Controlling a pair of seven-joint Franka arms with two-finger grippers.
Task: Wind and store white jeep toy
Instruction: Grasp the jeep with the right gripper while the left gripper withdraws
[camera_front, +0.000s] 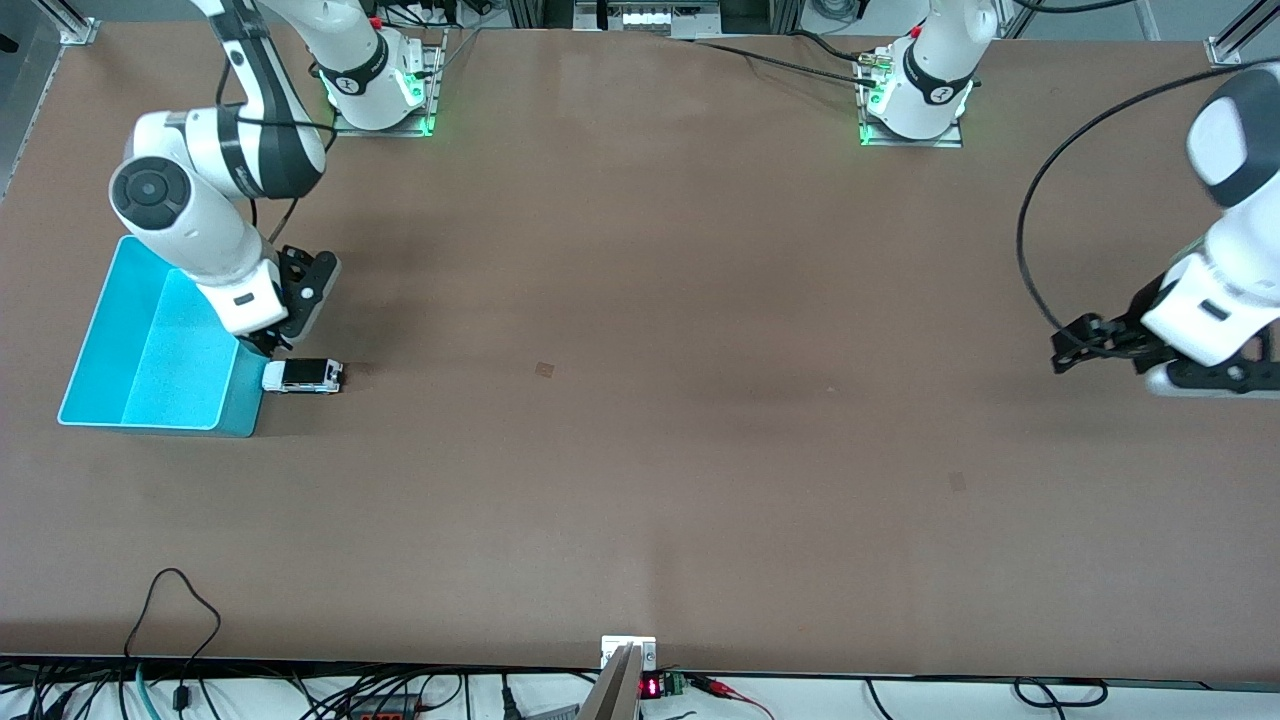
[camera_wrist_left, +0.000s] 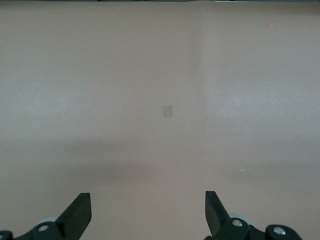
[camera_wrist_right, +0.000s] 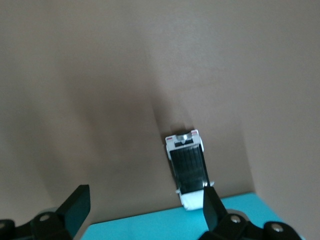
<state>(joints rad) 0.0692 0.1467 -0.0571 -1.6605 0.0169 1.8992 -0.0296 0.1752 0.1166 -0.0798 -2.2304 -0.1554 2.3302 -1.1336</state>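
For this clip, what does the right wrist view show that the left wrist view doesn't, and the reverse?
Only the right wrist view shows the white jeep toy on the table, its black ribbed roof up, one end at the edge of the turquoise bin, with the right tool open above them. Only the left wrist view shows a small dark square mark on bare tabletop, under the open left tool, which is moving at its own end of the table. Both show the brown table and a pair of spread black fingers, neither holding anything.
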